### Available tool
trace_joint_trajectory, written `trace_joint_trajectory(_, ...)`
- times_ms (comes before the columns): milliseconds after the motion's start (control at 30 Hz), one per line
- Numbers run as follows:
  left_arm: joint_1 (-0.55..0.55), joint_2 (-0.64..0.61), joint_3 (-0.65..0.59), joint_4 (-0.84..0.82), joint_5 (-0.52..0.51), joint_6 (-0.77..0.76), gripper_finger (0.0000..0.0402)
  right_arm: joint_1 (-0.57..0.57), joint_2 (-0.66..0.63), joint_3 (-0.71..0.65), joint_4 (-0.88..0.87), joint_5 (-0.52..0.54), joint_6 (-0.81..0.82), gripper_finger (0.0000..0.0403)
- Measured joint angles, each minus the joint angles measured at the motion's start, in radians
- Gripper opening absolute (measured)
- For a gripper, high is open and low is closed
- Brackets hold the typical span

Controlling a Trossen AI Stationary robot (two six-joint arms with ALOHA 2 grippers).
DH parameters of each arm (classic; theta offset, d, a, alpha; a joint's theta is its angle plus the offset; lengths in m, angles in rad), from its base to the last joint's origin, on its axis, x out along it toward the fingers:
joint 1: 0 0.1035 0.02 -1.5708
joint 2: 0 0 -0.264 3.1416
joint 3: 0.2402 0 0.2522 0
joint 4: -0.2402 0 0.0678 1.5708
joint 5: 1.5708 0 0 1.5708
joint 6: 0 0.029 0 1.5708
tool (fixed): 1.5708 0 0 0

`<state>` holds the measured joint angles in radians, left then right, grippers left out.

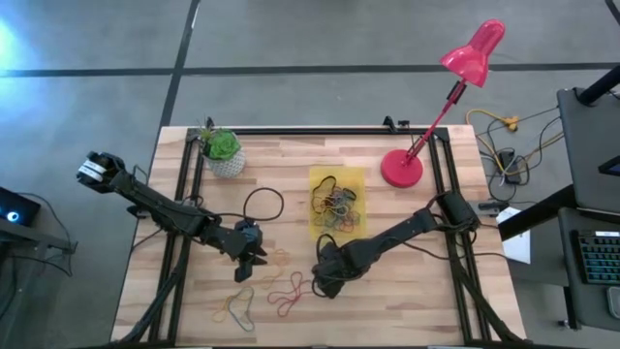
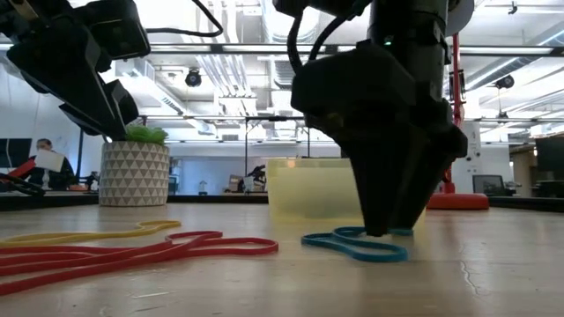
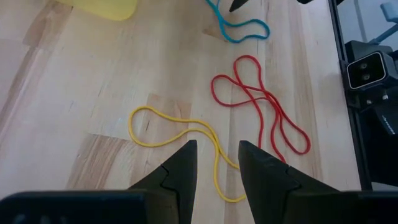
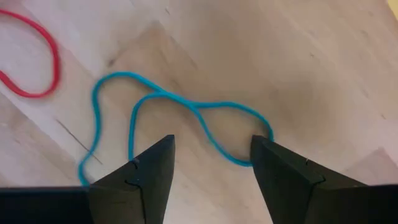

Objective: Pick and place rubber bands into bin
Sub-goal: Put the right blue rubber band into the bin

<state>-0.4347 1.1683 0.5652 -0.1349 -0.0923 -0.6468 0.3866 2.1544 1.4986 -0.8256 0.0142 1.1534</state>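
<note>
While both arms reach in over the wooden table point(image 1: 407, 291), the yellow bin point(image 1: 355, 177) sits near the table's middle and serves as the anchor for everything else. It is a shallow translucent tray, and a tangle of rubber bands point(image 1: 336, 206) in mixed colours already lies inside it. Beyond the bin stands a pink desk lamp point(image 1: 455, 92) on its round base, off to one side, and a small white pot with a green plant point(image 1: 223, 152) stands off to the other side.

Nearer than the bin, the right gripper point(image 4: 211, 163) is down at the tabletop just in front of the tray, its two fingers about half open with nothing clamped between them; a blue rubber band point(image 4: 168, 118) lies flat on the wood with one end of its loop in the gap between the fingertips. In the low view that blue band point(image 2: 357, 245) lies just in front of the bin wall.

Farther from the bin, the left gripper point(image 3: 216, 158) hangs above the table with its fingers partly parted and empty. A yellow rubber band point(image 3: 180, 134) runs across the wood under the gap between them, and a red rubber band point(image 3: 258, 102) lies just beside it, between the yellow one and the blue one
</note>
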Motion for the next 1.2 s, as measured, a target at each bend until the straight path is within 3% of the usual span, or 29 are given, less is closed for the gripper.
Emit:
trace_joint_trajectory(300,0.000,0.000,0.000,0.000,0.002,0.000,0.0102,-0.001,-0.001,-0.002,-0.152,-0.009,-0.032,0.0176)
trace_joint_trajectory(767,0.001,0.000,0.000,0.000,0.002,0.000,0.0102,-0.001,-0.001,-0.002,-0.141,-0.008,-0.066,0.0130)
trace_joint_trajectory(1200,0.000,0.000,0.000,0.000,0.001,-0.001,0.0102,-0.001,-0.001,-0.005,-0.136,-0.017,-0.123,0.0039)
